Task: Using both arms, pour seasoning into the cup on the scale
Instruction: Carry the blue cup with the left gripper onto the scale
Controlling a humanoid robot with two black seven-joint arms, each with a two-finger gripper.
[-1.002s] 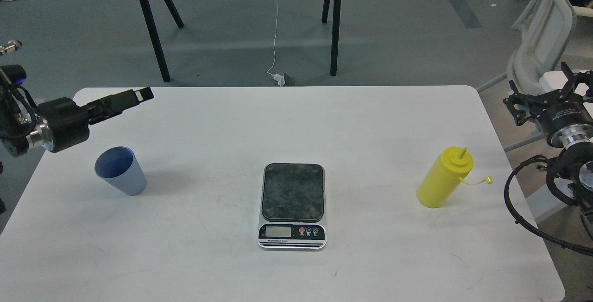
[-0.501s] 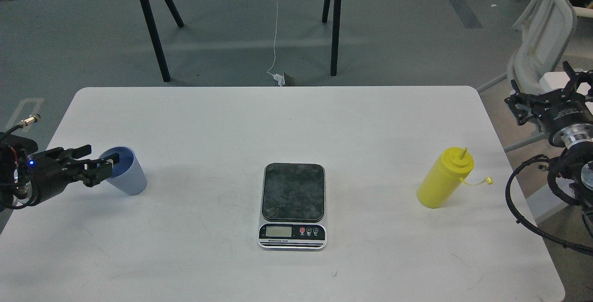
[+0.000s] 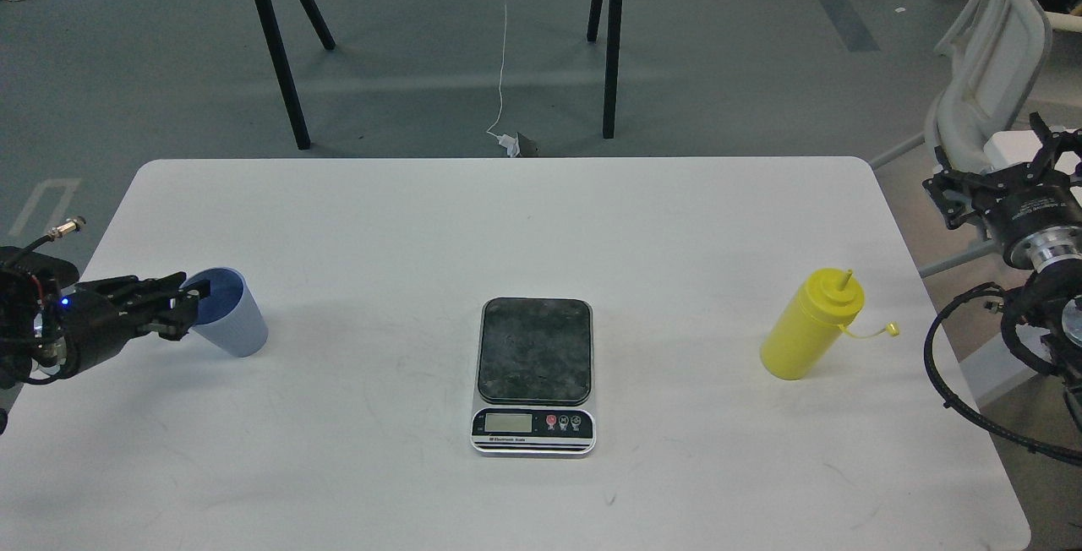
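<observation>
The light blue-grey ribbed cup stands at the left of the white table. My left gripper is low over the table at the cup's left rim; whether its fingers touch the cup I cannot tell. The scale lies in the middle with nothing on its dark platform. The yellow seasoning bottle stands upright at the right, its nozzle uncapped and the tethered cap hanging to its right. My right gripper is open and empty beyond the table's right edge, well above and right of the bottle.
Black loops of cable hang from the right arm beside the table's right edge. A white chair stands behind the right arm. A black trestle table's legs stand on the floor beyond the far edge.
My left gripper dropped from high behind the cup down to its left rim, and its fingers have since narrowed at the rim. The right arm barely moved.
</observation>
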